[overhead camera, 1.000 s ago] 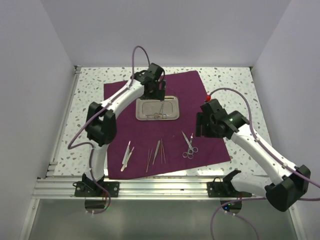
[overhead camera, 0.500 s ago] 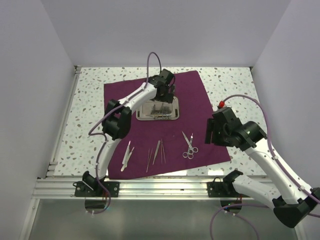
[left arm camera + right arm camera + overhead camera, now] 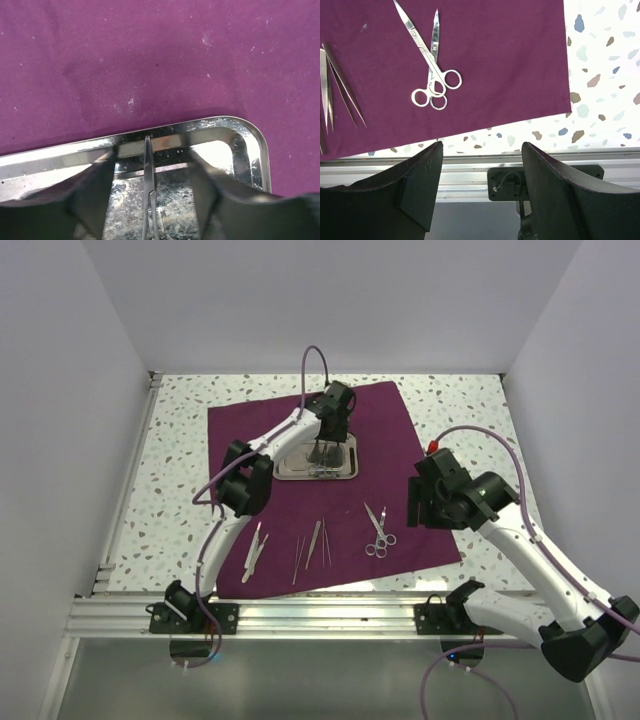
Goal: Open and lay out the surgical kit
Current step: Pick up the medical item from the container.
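Now that your left tool (image 3: 150, 197) has swung over the steel tray (image 3: 45, 161) at 12 o'clock on the plum cloth (image 3: 385, 425), its spread fingers (image 3: 92, 200) narrow on another instrument (image 3: 148, 160) to lay out; your right tool (image 3: 480, 185) waits spread, empty.

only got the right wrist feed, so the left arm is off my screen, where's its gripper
Observer: The left gripper is down over the steel tray, at the far middle of the purple cloth.
Operator: is it holding anything
Observer: No. Its jaws are open, one finger on each side of a thin instrument lying in the tray, with a gap on both sides.
Operator: anything laid out left of the tweezers i see
Observer: Yes, two silver tools lie side by side near the cloth's near left corner.
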You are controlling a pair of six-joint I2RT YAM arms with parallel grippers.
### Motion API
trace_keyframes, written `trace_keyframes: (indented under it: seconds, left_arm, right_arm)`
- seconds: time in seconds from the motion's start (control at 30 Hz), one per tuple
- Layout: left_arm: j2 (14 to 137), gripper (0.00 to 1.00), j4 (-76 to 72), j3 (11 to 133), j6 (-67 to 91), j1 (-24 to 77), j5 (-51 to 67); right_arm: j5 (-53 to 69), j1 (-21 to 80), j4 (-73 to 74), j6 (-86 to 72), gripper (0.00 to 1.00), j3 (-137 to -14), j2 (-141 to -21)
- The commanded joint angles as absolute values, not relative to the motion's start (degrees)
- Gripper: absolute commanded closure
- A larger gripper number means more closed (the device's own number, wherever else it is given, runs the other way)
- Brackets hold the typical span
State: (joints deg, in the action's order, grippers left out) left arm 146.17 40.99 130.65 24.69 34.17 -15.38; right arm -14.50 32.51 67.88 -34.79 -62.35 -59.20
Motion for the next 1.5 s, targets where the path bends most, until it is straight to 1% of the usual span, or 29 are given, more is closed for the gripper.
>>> trace_keyframes:
  seconds: [0.0,0.03,0.1,0.13,0.2,0.23,0.3,0.33,0.5,0.63,0.87,0.97,1.07,1.2,1.33,1.37,1.47]
  left_arm:
    - [149.06,0.41,40.34,131.84,25.49,34.1,-15.73]
    - [149.24,0.47,40.6,131.75,25.84,34.1,-15.56]
    - [149.24,0.54,40.96,130.88,26.01,34.1,-15.21]
    - [149.06,0.61,40.87,130.43,26.19,34.01,-14.94]
    - [148.89,0.69,40.96,128.77,26.37,34.01,-14.59]
    - [148.89,0.78,40.96,128.24,26.45,34.01,-14.24]
    - [148.8,0.88,40.96,127.01,26.54,33.93,-13.98]
    - [148.8,0.99,40.87,126.65,26.54,33.84,-13.8]
    - [147.92,1.0,40.61,127.0,25.93,33.22,-12.57]
    - [144.68,1.0,40.69,128.76,25.93,32.52,-10.73]
    - [139.75,1.0,42.53,135.43,29.62,30.67,-8.44]
    - [137.03,1.0,43.24,135.62,31.46,30.67,-8.44]
    - [133.6,1.0,43.85,133.08,34.27,30.94,-7.65]
    - [128.24,1.0,44.91,127.98,37.7,33.39,-10.01]
    - [122.8,1.0,48.77,122.54,45.76,40.14,-15.03]
    - [121.83,1.0,48.78,118.95,47.44,41.56,-15.2]
    - [118.83,1.0,47.47,113.14,54.04,48.06,-16.96]
  right_arm:
    - [-16.0,32.61,66.8,-32.61,0.32,-64.95,-59.94]
    - [-16.17,32.52,66.8,-32.35,0.32,-65.04,-60.03]
    - [-16.17,32.52,66.62,-31.73,0.32,-65.04,-60.38]
    - [-16.26,32.61,66.27,-31.55,0.32,-64.87,-60.38]
    - [-16.17,32.52,65.92,-31.29,0.32,-64.78,-60.56]
    - [-16.08,32.52,65.57,-31.2,0.32,-64.78,-60.82]
    - [-15.91,32.52,65.39,-30.76,0.32,-64.78,-61.08]
    - [-15.91,32.52,65.13,-30.67,0.32,-64.78,-61.35]
    - [-15.29,32.43,64.25,-30.32,0.32,-64.25,-61.35]
    - [-14.77,32.52,63.2,-30.5,0.32,-63.81,-61.17]
    - [-13.01,32.52,61.44,-30.5,0.32,-63.11,-60.56]
    - [-12.66,32.52,61.08,-30.24,0.32,-63.02,-60.03]
    - [-12.65,32.43,61.0,-29.71,0.33,-63.02,-58.98]
    - [-14.23,32.43,62.4,-29.0,0.33,-63.98,-57.92]
    - [-20.55,32.43,67.57,-30.14,0.33,-67.57,-57.83]
    - [-23.09,32.43,68.37,-30.93,0.33,-68.2,-58.01]
    - [-25.57,32.34,70.92,-32.42,0.32,-70.48,-57.66]
